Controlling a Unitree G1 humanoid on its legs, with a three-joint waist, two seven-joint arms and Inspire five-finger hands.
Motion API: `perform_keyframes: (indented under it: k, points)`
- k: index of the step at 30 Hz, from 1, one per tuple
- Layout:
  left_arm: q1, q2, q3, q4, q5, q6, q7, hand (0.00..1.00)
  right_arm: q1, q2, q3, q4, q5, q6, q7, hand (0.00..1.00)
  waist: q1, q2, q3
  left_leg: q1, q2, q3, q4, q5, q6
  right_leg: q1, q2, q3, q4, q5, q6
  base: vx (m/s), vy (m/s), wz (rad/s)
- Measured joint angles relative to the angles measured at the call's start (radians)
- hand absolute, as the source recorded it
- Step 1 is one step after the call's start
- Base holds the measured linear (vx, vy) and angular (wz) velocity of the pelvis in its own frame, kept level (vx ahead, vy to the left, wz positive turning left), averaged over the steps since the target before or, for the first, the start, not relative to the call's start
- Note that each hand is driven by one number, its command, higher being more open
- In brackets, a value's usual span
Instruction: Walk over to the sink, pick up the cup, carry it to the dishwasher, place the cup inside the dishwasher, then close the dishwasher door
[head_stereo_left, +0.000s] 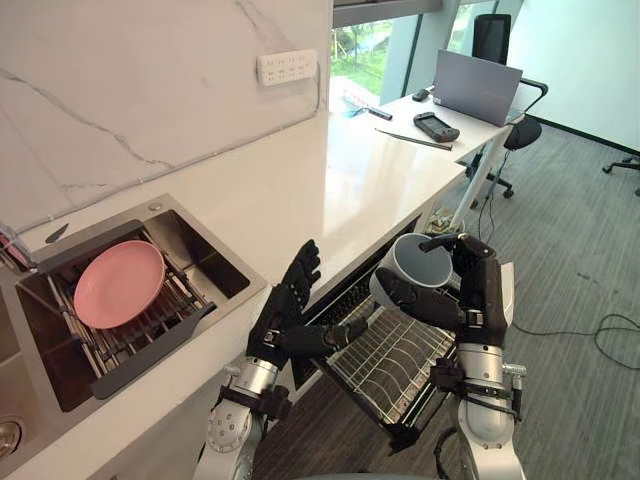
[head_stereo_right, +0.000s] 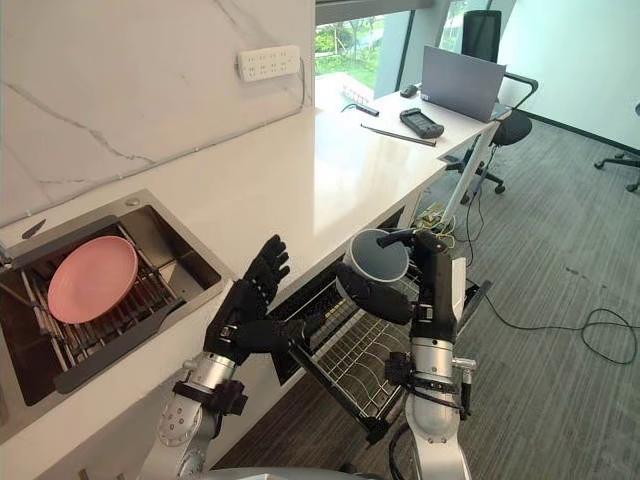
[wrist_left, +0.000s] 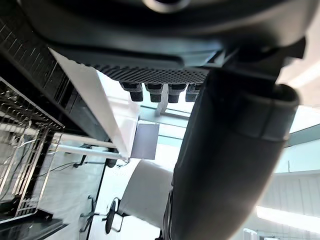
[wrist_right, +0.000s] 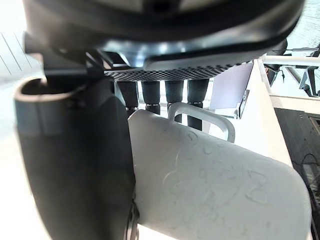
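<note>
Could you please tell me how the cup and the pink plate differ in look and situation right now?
The cup is pale grey and deep and has a handle; the pink plate is shallow and round. The cup is held in the right hand above the dishwasher rack, while the pink plate lies in the sink. Both look empty.

A: Cup (wrist_right: 215, 190): matt, smooth, faint raised pattern. And the dishwasher rack (head_stereo_left: 395, 360)?
B: Bare wire metal. Sink (head_stereo_left: 200, 250) is brushed steel, countertop (head_stereo_left: 300, 190) polished white stone, plate (head_stereo_left: 120, 283) smooth pink with a soft sheen.
</note>
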Motion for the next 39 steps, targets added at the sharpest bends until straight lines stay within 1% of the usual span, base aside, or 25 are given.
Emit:
perform_keyframes:
  k: [3, 6, 9, 11, 14, 17, 18, 22, 27, 32, 35, 39]
  points:
    - [0.023, 0.006, -0.007, 0.029, 0.0, 0.02, -0.04, 1.0, 0.007, -0.009, -0.031, 0.005, 0.039, 0.007, 0.027, 0.0, 0.001, 0.0, 0.0, -0.004, 0.002, 0.002, 0.0, 0.0, 0.0, -0.005, 0.003, 0.001, 0.0, 0.001, -0.001, 0.0, -0.004, -0.01]
    - [0.048, 0.019, -0.005, 0.04, 0.0, 0.036, -0.054, 1.0, 0.021, -0.011, -0.06, 0.022, 0.075, 0.011, 0.044, 0.0, 0.001, 0.0, 0.0, -0.004, 0.004, 0.002, 0.0, 0.0, -0.001, -0.005, 0.004, 0.001, 0.0, 0.0, -0.001, 0.0, 0.0, 0.0]
    - [0.058, 0.029, -0.003, 0.049, 0.001, 0.037, -0.052, 1.0, 0.038, -0.018, -0.074, 0.043, 0.086, 0.015, 0.058, 0.0, 0.001, 0.0, 0.0, -0.006, 0.003, 0.0, 0.0, 0.0, -0.001, -0.006, 0.003, 0.0, 0.0, 0.0, -0.001, 0.0, 0.0, 0.0]
    - [0.059, 0.032, 0.004, 0.071, 0.013, 0.04, -0.037, 1.0, 0.04, -0.025, -0.073, 0.057, 0.086, 0.015, 0.071, 0.0, 0.0, 0.0, 0.0, -0.007, 0.002, -0.001, 0.0, 0.0, -0.001, -0.006, 0.002, -0.002, -0.001, 0.0, -0.001, -0.01, -0.002, 0.02]
    - [0.061, 0.035, 0.014, 0.131, 0.028, 0.066, 0.005, 1.0, 0.04, -0.034, -0.073, 0.084, 0.085, 0.022, 0.1, 0.0, 0.001, -0.002, -0.003, -0.009, 0.003, -0.009, 0.0, 0.0, -0.001, -0.006, 0.003, -0.008, -0.001, 0.0, -0.001, -0.02, -0.009, 0.06]
    - [0.064, 0.029, 0.048, 0.244, 0.061, 0.087, 0.043, 1.0, 0.04, -0.036, -0.074, 0.124, 0.074, 0.039, 0.124, 0.0, 0.003, -0.003, -0.005, -0.01, 0.004, -0.015, 0.001, 0.0, -0.001, -0.004, 0.003, -0.014, -0.001, 0.001, -0.001, -0.01, -0.005, 0.06]
    - [0.065, 0.031, 0.054, 0.271, 0.066, 0.087, 0.051, 1.0, 0.039, -0.038, -0.073, 0.136, 0.073, 0.041, 0.128, 0.0, 0.003, -0.003, -0.005, -0.01, 0.005, -0.017, -0.001, 0.0, -0.001, -0.004, 0.003, -0.016, -0.001, 0.001, -0.001, 0.0, -0.002, 0.1]
    - [0.07, 0.051, 0.093, 0.493, 0.123, 0.087, 0.091, 1.0, 0.034, -0.052, -0.073, 0.278, 0.069, 0.065, 0.139, 0.0, 0.003, -0.003, -0.006, -0.009, 0.005, -0.029, -0.006, 0.001, -0.002, 0.001, 0.002, -0.032, -0.001, 0.0, 0.0, -0.01, -0.004, 0.09]
    - [0.091, 0.054, 0.146, 0.656, 0.139, 0.085, 0.12, 1.0, 0.034, -0.053, -0.076, 0.374, 0.046, 0.092, 0.166, 0.0, 0.004, -0.003, -0.005, 0.0, 0.005, -0.035, -0.019, 0.012, -0.006, 0.008, 0.001, -0.042, -0.001, 0.0, 0.0, -0.01, -0.005, 0.05]
    - [0.089, 0.056, 0.201, 0.752, 0.179, 0.067, 0.138, 1.0, 0.03, -0.077, -0.076, 0.439, -0.039, 0.095, 0.195, 0.0, 0.009, -0.004, -0.004, 0.017, 0.005, -0.048, -0.027, 0.019, -0.008, 0.028, -0.001, -0.058, -0.001, -0.006, 0.002, -0.03, -0.006, 0.07]
    - [0.085, 0.058, 0.223, 0.807, 0.179, 0.055, 0.146, 1.0, 0.025, -0.092, -0.076, 0.496, -0.055, 0.097, 0.207, 0.0, 0.017, -0.007, -0.003, 0.02, 0.005, -0.057, -0.029, 0.023, -0.011, 0.034, -0.001, -0.067, -0.001, -0.012, 0.004, -0.03, -0.01, 0.1]
    - [0.081, 0.057, 0.242, 0.849, 0.178, 0.053, 0.148, 1.0, 0.009, -0.118, -0.075, 0.559, -0.081, 0.1, 0.215, 0.0, 0.026, -0.011, 0.002, 0.018, 0.006, -0.072, -0.032, 0.028, -0.014, 0.037, -0.001, -0.083, -0.001, -0.016, 0.001, -0.01, -0.009, 0.1]
